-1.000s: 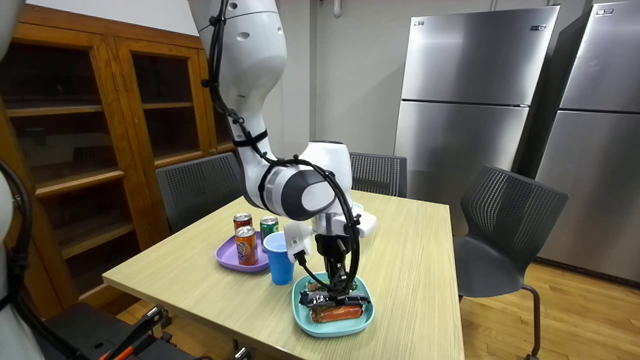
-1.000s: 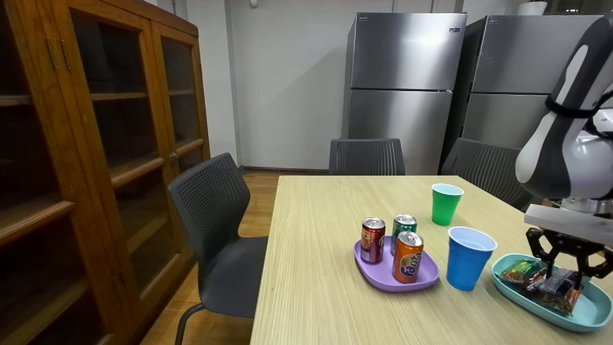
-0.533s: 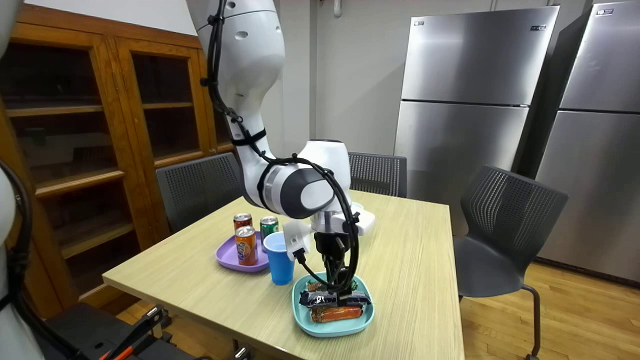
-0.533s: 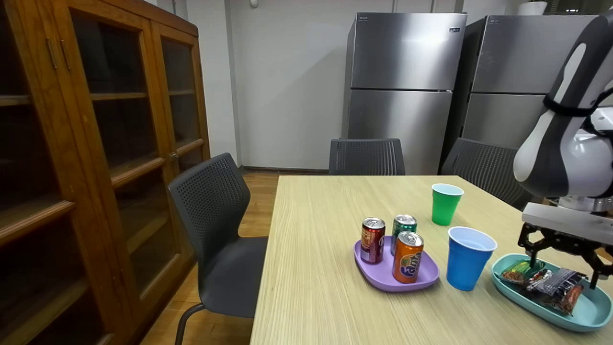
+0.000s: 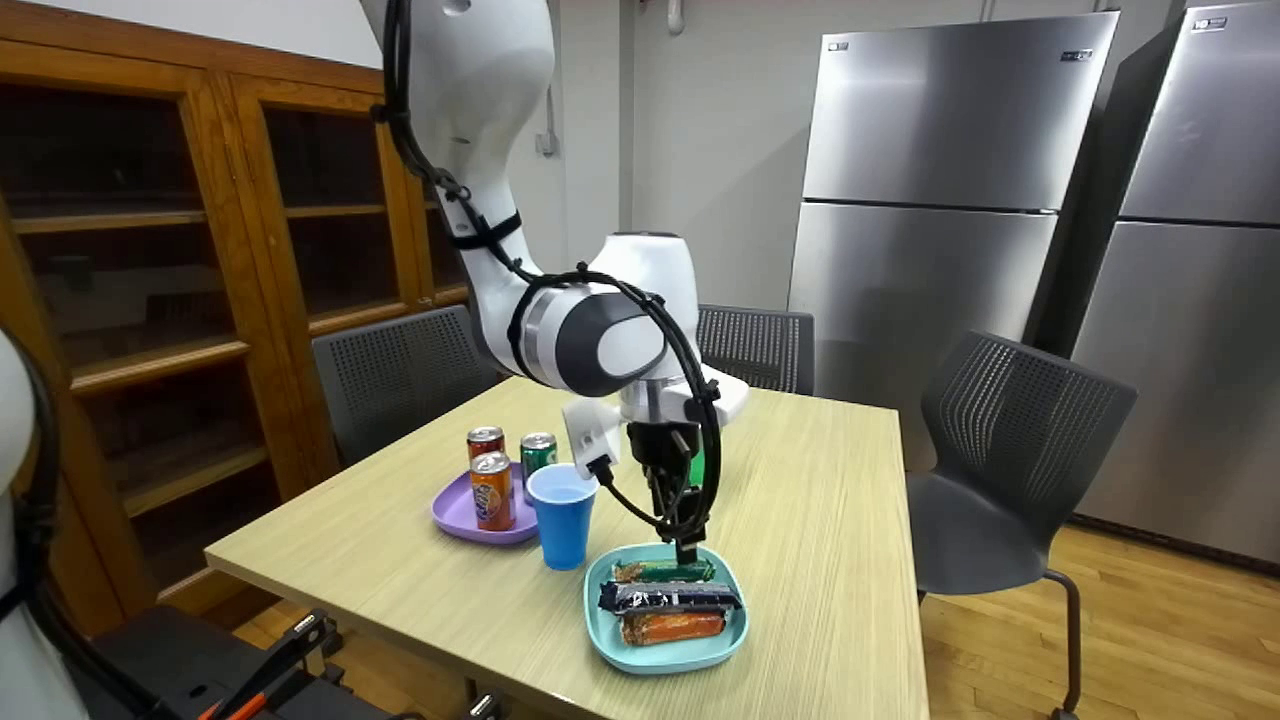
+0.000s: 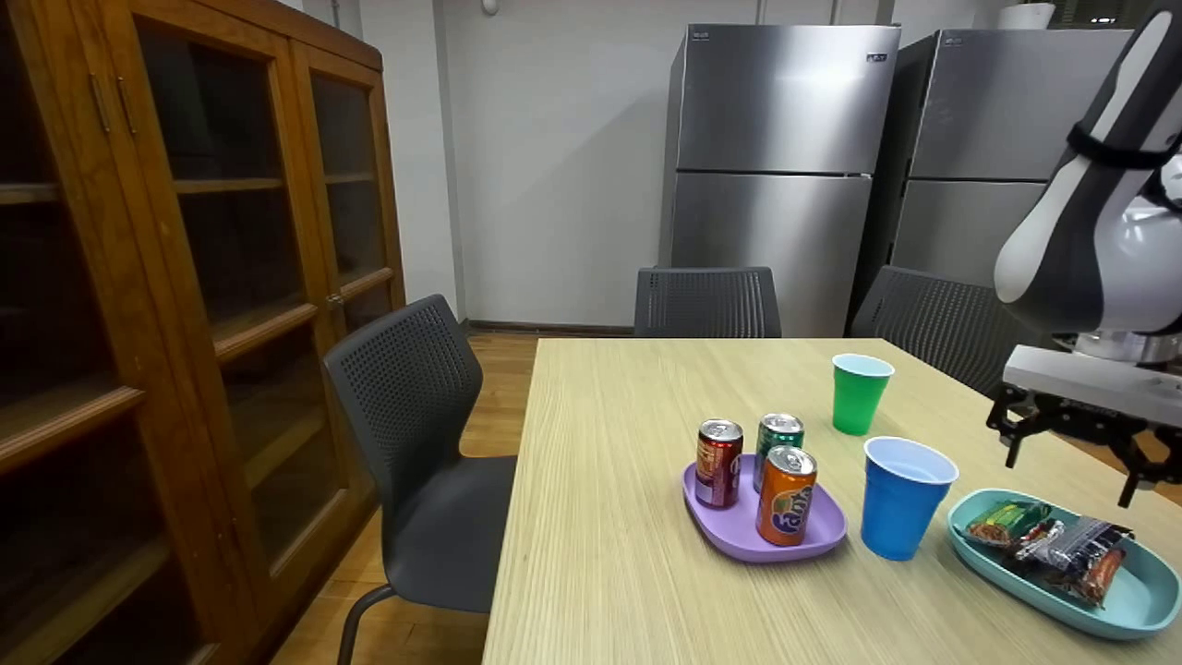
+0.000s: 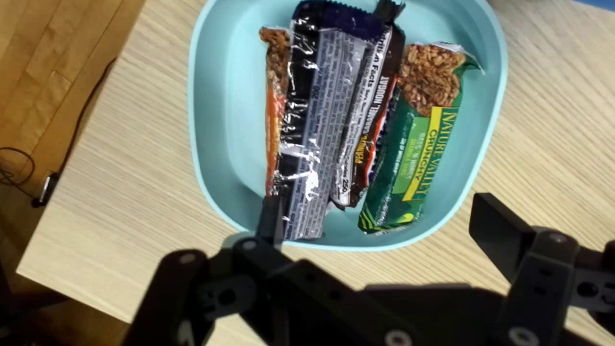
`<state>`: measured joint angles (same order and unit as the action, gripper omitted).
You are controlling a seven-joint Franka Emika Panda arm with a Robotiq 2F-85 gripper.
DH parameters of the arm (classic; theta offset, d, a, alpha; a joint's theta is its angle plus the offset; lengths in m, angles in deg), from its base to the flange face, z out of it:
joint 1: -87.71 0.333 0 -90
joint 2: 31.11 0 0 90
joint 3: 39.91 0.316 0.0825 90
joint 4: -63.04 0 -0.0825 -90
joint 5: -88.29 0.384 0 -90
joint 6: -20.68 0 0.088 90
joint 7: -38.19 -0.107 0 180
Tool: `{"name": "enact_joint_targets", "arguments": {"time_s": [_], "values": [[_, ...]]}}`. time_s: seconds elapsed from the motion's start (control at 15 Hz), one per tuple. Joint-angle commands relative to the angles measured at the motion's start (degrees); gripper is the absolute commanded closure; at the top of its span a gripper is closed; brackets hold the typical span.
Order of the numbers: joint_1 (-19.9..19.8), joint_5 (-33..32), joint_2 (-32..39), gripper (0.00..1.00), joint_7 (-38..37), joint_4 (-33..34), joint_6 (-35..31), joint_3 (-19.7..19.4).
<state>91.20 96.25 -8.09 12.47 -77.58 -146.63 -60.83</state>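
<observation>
My gripper (image 7: 378, 204) stands open above the teal tray (image 7: 235, 120), nothing between its fingers. In an exterior view the gripper (image 6: 1069, 483) hangs clear over the tray's far side. Wrapped bars lie in the tray: a dark bar with grey print (image 7: 312, 129), a green Nature Valley bar (image 7: 408, 163), an orange-wrapped bar (image 7: 275, 115) partly hidden under the dark one, and a brown-and-white wrapper (image 7: 367, 125) beside it. The left finger (image 7: 271, 218) overlaps the dark bar's near end in the wrist view but looks well above it. The right finger appears outside the rim.
A blue cup (image 6: 905, 503) stands close beside the teal tray. Beyond it a purple tray (image 6: 739, 545) holds a red can (image 6: 718, 466), a green can (image 6: 778, 434) and an orange can (image 6: 787, 499). A green cup (image 6: 859, 397) stands farther back. Chairs surround the wooden table (image 6: 628, 462).
The jaws, earlier narrow around the dark bar, have spread wide. My gripper has risen out of the tray and shifted back from the dark bar. The bars have stayed in place.
</observation>
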Motion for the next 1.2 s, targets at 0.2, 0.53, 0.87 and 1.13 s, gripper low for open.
{"name": "enact_joint_targets", "arguments": {"time_s": [0.2,0.53,0.87,1.13], "values": [[0.87,-6.6,-13.14,0.0,1.27,-7.34,1.2,-0.44],[-0.27,-14.99,-20.94,0.0,1.57,-13.16,0.17,1.02],[-3.23,-18.62,-20.57,0.0,0.18,-13.36,0.02,4.79],[-3.52,-18.8,-21.46,0.0,0.33,-14.07,0.01,5.27]]}}
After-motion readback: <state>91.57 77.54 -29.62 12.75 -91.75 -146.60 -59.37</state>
